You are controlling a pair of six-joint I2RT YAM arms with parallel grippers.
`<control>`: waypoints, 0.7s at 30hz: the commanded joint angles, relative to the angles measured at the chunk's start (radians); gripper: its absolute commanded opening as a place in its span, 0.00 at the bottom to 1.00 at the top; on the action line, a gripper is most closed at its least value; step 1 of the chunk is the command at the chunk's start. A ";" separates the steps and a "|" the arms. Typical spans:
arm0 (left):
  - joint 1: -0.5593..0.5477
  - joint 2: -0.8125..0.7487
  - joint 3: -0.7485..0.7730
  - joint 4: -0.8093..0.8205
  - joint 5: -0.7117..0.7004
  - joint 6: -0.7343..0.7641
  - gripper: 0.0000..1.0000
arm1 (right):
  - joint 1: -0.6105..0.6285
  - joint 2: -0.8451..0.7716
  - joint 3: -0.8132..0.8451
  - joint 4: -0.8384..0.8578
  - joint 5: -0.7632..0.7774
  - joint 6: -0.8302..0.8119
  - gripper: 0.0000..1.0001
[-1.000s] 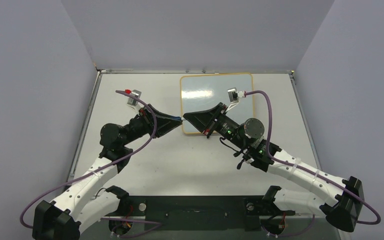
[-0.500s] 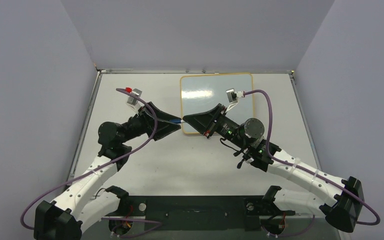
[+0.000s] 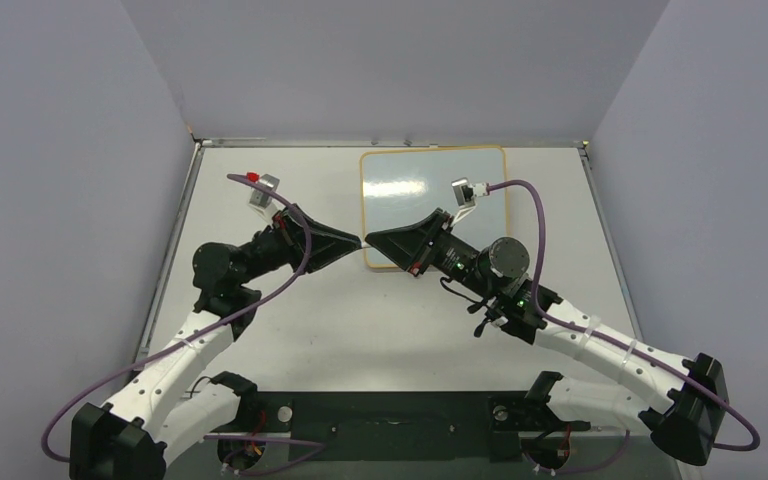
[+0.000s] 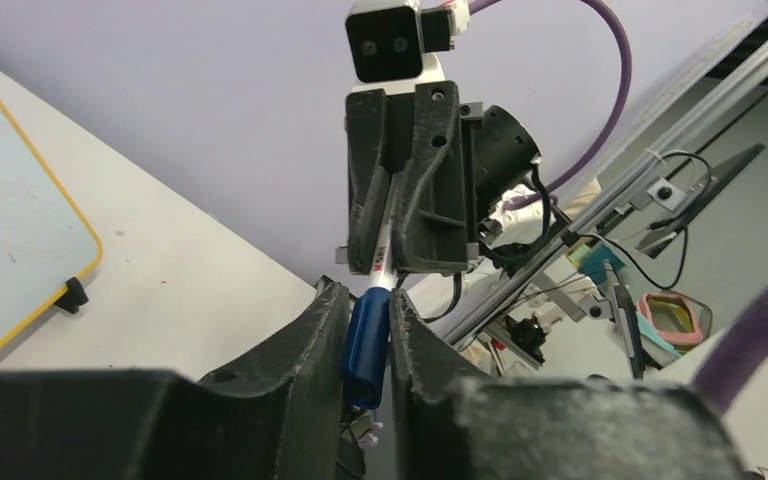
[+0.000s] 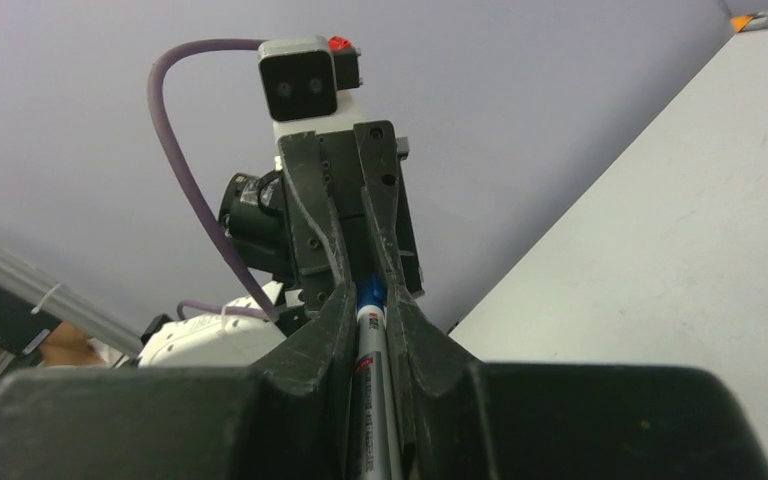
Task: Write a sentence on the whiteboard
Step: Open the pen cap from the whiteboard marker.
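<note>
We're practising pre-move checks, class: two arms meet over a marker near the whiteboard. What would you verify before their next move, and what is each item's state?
1. Left fingers clamped on the blue cap: ok.
2. Right fingers clamped on the marker body: ok.
3. Cap and body in one straight line: ok.
4. Cap fully seated or already loosened: cannot tell.
5. Whiteboard lying flat, no sentence on it yet: ok.

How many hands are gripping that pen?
2. The left hand clamps its blue cap; the right hand clamps its white barrel, tip to tip beside the whiteboard's near left corner.
</note>
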 commanded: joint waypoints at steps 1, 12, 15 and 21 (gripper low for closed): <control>0.002 -0.011 0.023 0.039 0.012 0.010 0.07 | -0.010 -0.016 0.004 0.051 -0.005 -0.002 0.00; 0.005 -0.128 0.011 -0.266 -0.081 0.314 0.00 | -0.044 -0.104 0.011 -0.168 0.099 0.016 0.00; 0.008 -0.158 -0.011 -0.366 -0.112 0.402 0.00 | -0.083 -0.160 -0.004 -0.255 0.118 0.011 0.00; 0.010 -0.170 -0.077 -0.371 -0.123 0.421 0.00 | -0.169 -0.256 -0.057 -0.319 0.106 0.017 0.00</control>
